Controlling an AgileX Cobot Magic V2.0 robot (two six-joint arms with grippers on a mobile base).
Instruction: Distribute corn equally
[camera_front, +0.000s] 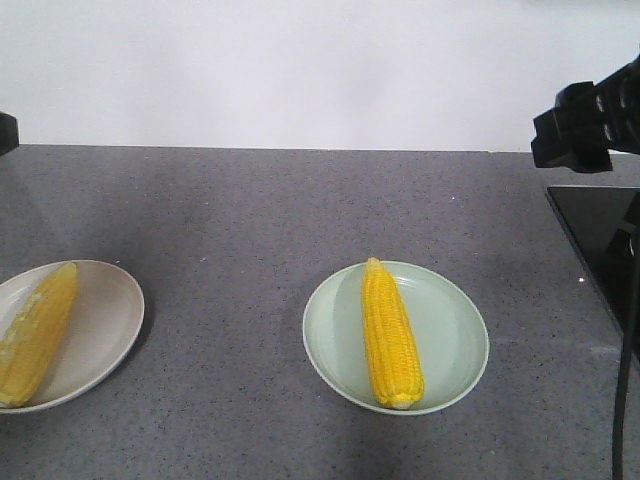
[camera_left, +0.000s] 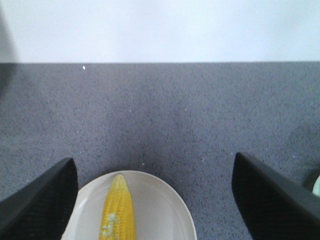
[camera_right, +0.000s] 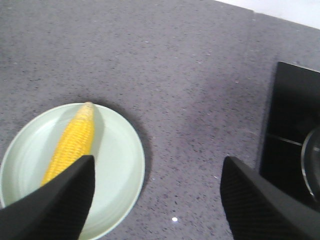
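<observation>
Resting at your 6 o'clock, one corn cob per plate; left pincer and right pincer both released.

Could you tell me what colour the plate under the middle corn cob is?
Pale green plate; clearest in the front view.

One bright yellow corn cob with tiny rows of kernels lies flat in the middle of a pale green round plate, its pointy tip facing the wall. Another yellow corn cob lies slanted on a light grey plate to my left.
</observation>
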